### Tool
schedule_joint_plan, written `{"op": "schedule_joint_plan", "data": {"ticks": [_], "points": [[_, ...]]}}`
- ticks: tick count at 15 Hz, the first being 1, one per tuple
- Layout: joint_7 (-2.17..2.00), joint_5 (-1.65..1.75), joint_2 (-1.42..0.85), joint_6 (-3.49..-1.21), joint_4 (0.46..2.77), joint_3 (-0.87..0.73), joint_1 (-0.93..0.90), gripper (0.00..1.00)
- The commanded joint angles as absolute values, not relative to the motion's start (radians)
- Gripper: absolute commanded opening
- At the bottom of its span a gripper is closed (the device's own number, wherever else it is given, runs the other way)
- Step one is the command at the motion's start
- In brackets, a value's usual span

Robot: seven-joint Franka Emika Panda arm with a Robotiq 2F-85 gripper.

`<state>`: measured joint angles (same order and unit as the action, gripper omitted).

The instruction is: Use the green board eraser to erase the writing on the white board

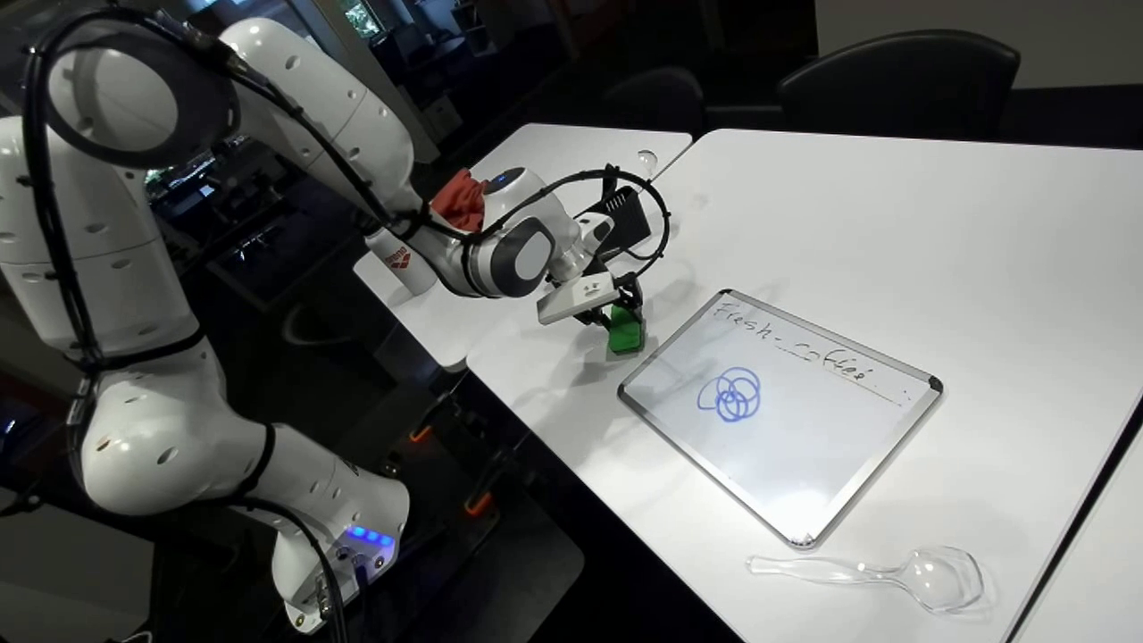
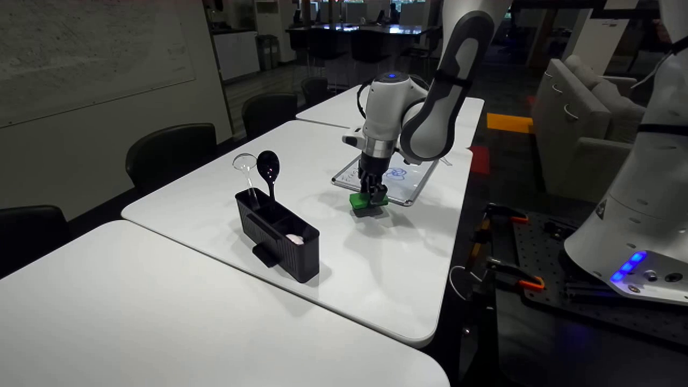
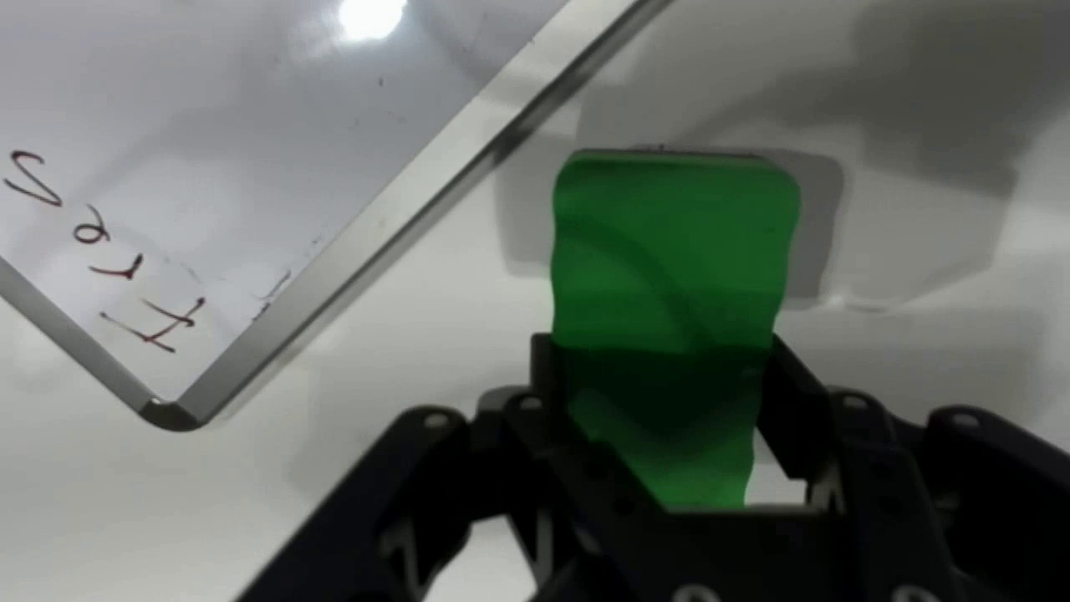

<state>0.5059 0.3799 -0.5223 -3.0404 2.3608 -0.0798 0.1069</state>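
Note:
The green board eraser [image 1: 626, 332] is a small bright green block beside the white board's corner. It shows in both exterior views [image 2: 360, 201] and in the wrist view [image 3: 675, 251]. My gripper [image 3: 658, 359] is shut on its two long sides and appears to hold it just above the table, with shadows around it. The white board [image 1: 804, 455] lies flat with a grey frame; its corner is at the left of the wrist view [image 3: 292, 142]. The writing is a blue circled doodle [image 1: 730, 394] and a dark line of text [image 1: 795, 346]; part of the text shows in the wrist view [image 3: 146, 267].
A clear ladle [image 1: 938, 576] lies on the table near the board's corner. A black caddy [image 2: 277, 231] with a clear spoon and a black spoon [image 2: 269, 166] stands on the table. Chairs [image 2: 172, 153] stand along the table's far edge.

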Motion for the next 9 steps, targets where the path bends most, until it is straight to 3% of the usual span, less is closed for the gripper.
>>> {"op": "schedule_joint_plan", "data": {"ticks": [1,9], "points": [[0.476,0.372,-0.424,-3.017,2.419,-0.098,0.151,0.32],[0.496,0.269,-0.439,-3.062,2.419,-0.065,0.373,0.32]]}}
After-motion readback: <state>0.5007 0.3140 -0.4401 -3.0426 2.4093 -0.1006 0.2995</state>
